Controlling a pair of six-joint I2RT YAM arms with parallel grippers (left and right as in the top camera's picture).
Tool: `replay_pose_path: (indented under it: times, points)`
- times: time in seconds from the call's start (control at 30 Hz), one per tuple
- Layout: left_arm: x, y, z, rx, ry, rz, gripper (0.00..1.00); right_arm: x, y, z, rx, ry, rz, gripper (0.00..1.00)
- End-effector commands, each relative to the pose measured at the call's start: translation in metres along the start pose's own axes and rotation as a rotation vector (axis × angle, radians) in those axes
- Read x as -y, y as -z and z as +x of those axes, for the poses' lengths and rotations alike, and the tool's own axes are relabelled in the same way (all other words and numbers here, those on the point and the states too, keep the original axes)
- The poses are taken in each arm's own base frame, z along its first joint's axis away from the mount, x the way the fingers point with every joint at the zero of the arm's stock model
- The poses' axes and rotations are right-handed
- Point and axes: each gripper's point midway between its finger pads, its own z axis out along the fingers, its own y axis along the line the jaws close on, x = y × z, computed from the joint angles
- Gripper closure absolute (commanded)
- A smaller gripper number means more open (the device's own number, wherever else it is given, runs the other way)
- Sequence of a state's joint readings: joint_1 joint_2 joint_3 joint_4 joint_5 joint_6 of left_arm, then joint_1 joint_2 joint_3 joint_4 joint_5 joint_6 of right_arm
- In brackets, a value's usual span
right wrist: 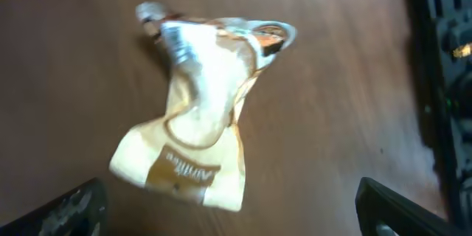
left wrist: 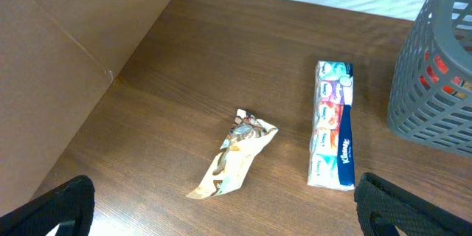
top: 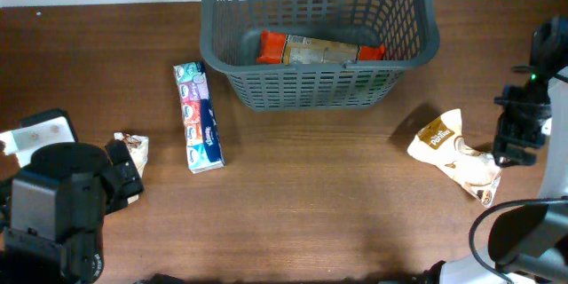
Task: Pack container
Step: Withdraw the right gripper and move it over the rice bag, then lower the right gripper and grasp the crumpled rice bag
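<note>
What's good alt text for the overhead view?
A dark grey basket at the table's far edge holds an orange-ended packet. On the wood lie a tissue pack left of it, a crumpled wrapper by the left arm and a cream pouch by the right arm.

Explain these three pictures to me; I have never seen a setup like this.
Two robot arms sit at a wooden table. One picture looks down from above. The other two come from a camera on each wrist, with that arm's dark fingertips in the bottom corners. The left gripper and right gripper are both open and hold nothing. A grey basket stands at the far side with an orange-and-tan packet inside. On the table lie a tissue pack, a small crumpled wrapper near the left arm, and a cream packet under the right one.
</note>
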State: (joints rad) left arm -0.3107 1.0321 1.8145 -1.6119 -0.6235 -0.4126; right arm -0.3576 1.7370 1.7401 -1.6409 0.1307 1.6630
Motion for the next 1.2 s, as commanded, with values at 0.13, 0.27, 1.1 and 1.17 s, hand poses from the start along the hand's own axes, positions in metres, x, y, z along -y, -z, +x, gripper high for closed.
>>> replay_pose_path:
  times: [0.13, 0.27, 1.1, 1.17]
  points:
    - [0.001, -0.001, 0.001, -0.006, 0.015, 0.001, 0.01, 0.003, -0.052, -0.006, 0.028, -0.121, 0.059, 0.01]
    - [0.001, -0.001, 0.001, -0.006, 0.015, 0.001, 0.0, 0.002, -0.076, -0.005, 0.044, -0.119, 0.058, 0.01]
    - [0.001, -0.001, 0.001, -0.006, 0.015, 0.001, 0.0, -0.009, -0.128, 0.008, 0.004, 0.172, 0.033, 0.01]
    - [0.001, -0.001, 0.001, -0.006, 0.015, 0.001, 0.01, -0.006, -0.131, 0.01, -0.006, 0.137, 0.045, 0.01]
